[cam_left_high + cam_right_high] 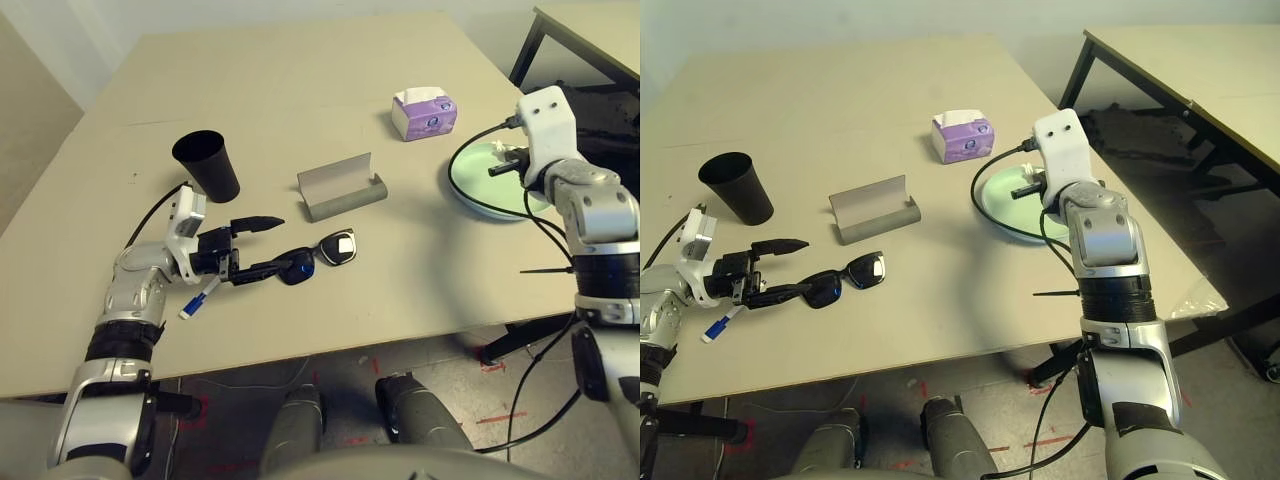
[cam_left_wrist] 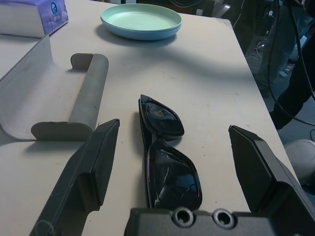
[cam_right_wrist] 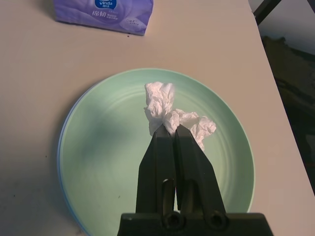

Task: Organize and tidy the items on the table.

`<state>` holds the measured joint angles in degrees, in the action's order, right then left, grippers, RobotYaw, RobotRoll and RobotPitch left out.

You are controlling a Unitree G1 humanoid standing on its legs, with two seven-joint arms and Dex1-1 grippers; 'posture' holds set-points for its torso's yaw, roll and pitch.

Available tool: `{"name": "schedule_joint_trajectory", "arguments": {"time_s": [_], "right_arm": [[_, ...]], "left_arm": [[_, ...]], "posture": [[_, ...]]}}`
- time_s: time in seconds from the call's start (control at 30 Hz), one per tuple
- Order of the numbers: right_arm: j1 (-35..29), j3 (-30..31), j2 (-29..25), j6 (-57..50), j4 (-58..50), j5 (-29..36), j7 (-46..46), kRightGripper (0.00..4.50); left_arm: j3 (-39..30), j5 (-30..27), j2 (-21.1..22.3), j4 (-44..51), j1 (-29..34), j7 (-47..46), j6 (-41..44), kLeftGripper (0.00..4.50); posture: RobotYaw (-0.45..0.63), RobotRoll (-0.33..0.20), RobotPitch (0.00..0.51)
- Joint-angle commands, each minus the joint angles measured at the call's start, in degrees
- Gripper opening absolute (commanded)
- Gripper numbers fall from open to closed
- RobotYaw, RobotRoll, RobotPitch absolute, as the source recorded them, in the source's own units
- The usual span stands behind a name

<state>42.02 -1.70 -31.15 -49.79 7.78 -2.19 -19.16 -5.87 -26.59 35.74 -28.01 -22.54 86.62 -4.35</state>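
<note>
My left jaws (image 2: 167, 162) stand wide apart and level just above the counter (image 1: 300, 80), straddling the black sunglasses (image 2: 165, 157) near the front edge; the glasses lie folded between the two fingers (image 2: 88, 167) and touch neither, as far as I can see. My right jaws (image 3: 170, 129) are pressed together, pinching a crumpled white tissue (image 3: 170, 110) above the green plate (image 3: 108, 162), which sits by the counter's right edge on top of a pale-blue plate whose rim just peeks out beneath it. From my head camera I can't be sure whether the tissue's loose end is brushing the plate or hanging clear of it.

The grey glasses case (image 1: 340, 188) rests open around the middle of the counter, just behind the sunglasses, its lid standing up. The black cup (image 1: 208, 164) stands upright toward the left side, behind my left wrist. A white marker with a blue cap (image 1: 200, 298) lies on the counter under my left forearm, near the front-left edge. A purple-and-white tissue pack (image 1: 424, 113) sits behind the plates, toward the far right of the counter. A second, black-legged table (image 1: 1200, 70) stands off to the right, apart from mine.
</note>
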Motion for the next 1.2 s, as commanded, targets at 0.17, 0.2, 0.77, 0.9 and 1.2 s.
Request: {"name": "schedule_joint_trajectory", "arguments": {"time_s": [0.17, 0.2, 0.77, 0.9, 1.2], "right_arm": [[-1.27, -0.25, -0.77, -0.63, 1.07, 0.05, -0.11, 0.03], [-1.33, -0.15, -0.84, -0.76, 0.9, 0.03, -0.15, 0.47], [-1.17, 1.27, -2.56, -1.42, -0.75, 0.36, -2.49, 4.48], [-2.5, 8.57, -8.7, 3.6, -5.1, 1.61, -15.97, 4.48], [2.02, 25.15, -12.63, 6.34, -18.18, 3.6, -39.77, 4.48]], "left_arm": [[0.48, 1.07, -0.16, -0.69, -0.38, 0.07, -0.32, 4.5], [0.49, 1.08, -0.17, -0.69, -0.39, 0.06, -0.3, 4.5], [0.71, 1.46, -0.61, -1.5, -1.66, -0.12, -0.4, 4.5], [0.26, 1.41, -0.16, -0.92, -1.45, 0.13, 0.01, 4.5], [-0.79, 0.98, 2.88, 0.45, 0.06, 1.49, -0.03, 4.5]], "posture": [[-0.09, 0.0, 0.106], [-0.09, 0.0, 0.107], [-0.1, 0.0, 0.101], [-0.1, 0.0, 0.1], [-0.08, 0.0, 0.108]]}}
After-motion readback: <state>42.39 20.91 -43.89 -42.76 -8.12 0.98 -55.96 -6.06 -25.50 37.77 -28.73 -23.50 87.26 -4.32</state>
